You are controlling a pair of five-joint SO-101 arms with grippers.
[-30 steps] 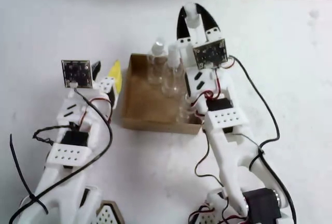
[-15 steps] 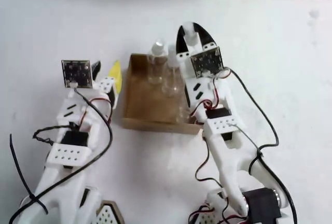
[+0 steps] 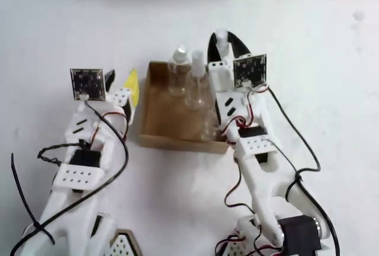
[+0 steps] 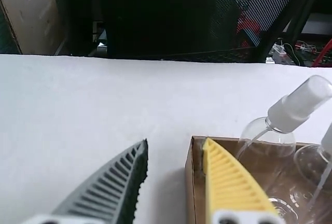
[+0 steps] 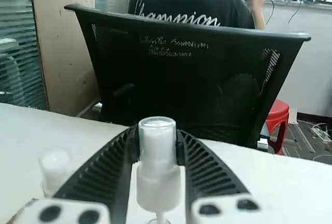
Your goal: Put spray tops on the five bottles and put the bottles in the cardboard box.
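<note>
The cardboard box (image 3: 155, 131) lies between the two arms. Two clear bottles with white spray tops (image 3: 179, 66) (image 3: 198, 84) stand upright in its far part, and a third clear bottle (image 3: 209, 129) is at its near right corner. My right gripper (image 3: 222, 35) is at the box's far right corner, shut on the white spray top of another bottle (image 5: 155, 156), its black fingers (image 5: 205, 169) clamping it from both sides. My left gripper (image 3: 126, 85) stands open at the box's left wall (image 4: 191, 182). Its yellow finger (image 4: 228, 182) is over that wall and its grey finger (image 4: 116, 187) is outside.
White table (image 3: 71, 31) with free room to the left, the far side and the right (image 3: 331, 60). Black cables (image 3: 299, 131) trail along both arms. A black mesh chair (image 5: 207, 63) stands behind the far table edge.
My right gripper has drawn back from the far side of the table towards the box's far right corner, carrying the bottle. The left arm has stayed still.
</note>
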